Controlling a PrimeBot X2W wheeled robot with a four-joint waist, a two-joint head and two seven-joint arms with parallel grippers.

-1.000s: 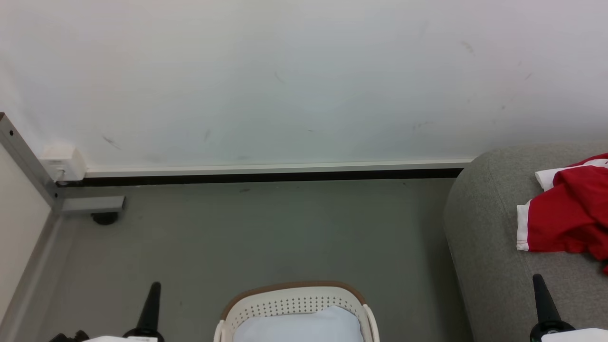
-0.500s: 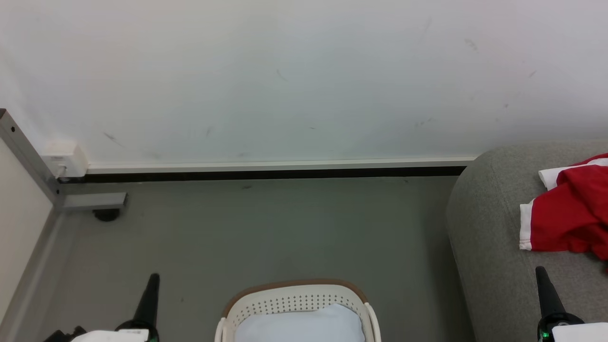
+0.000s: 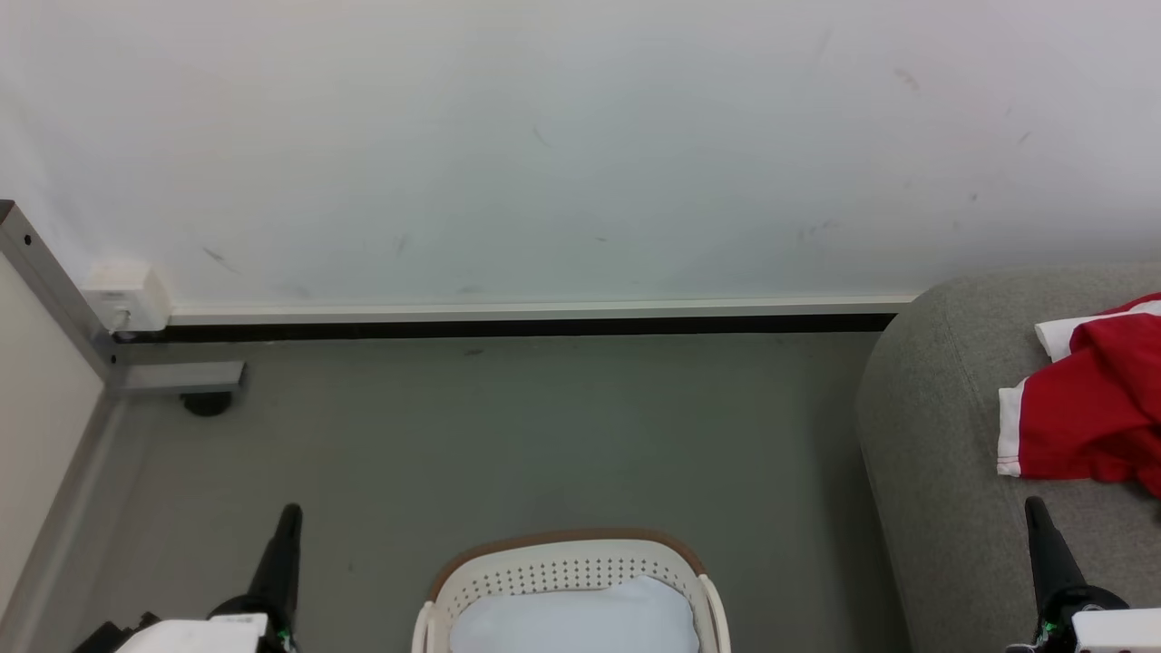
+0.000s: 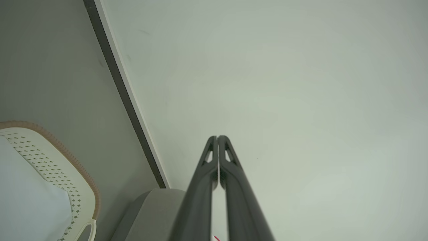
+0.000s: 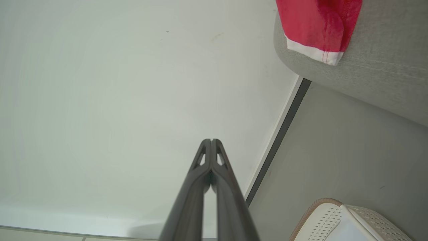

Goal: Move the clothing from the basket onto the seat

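The red clothing (image 3: 1093,413) with white trim lies on the grey seat (image 3: 943,435) at the right; its hem (image 5: 314,33) also shows in the right wrist view. The cream basket (image 3: 571,567) with a brown rim stands on the floor at the bottom centre, holding a pale bluish-white cloth and no red fabric. My left gripper (image 3: 288,519) rises at the lower left, left of the basket, its fingertips (image 4: 217,138) pressed together on nothing. My right gripper (image 3: 1034,506) rises at the lower right over the seat's front, just below the clothing, fingers (image 5: 211,140) shut and bare.
A white wall (image 3: 544,154) with a dark baseboard (image 3: 508,327) runs across the back. A grey metal frame (image 3: 54,299) with a white box (image 3: 127,295) and a foot (image 3: 207,404) stands at the left. Grey floor (image 3: 508,435) spreads between basket and wall.
The head camera has tilted a little, so the whole picture has shifted. Both grippers' fingers reach slightly higher in the head view. The clothing and basket stay where they were.
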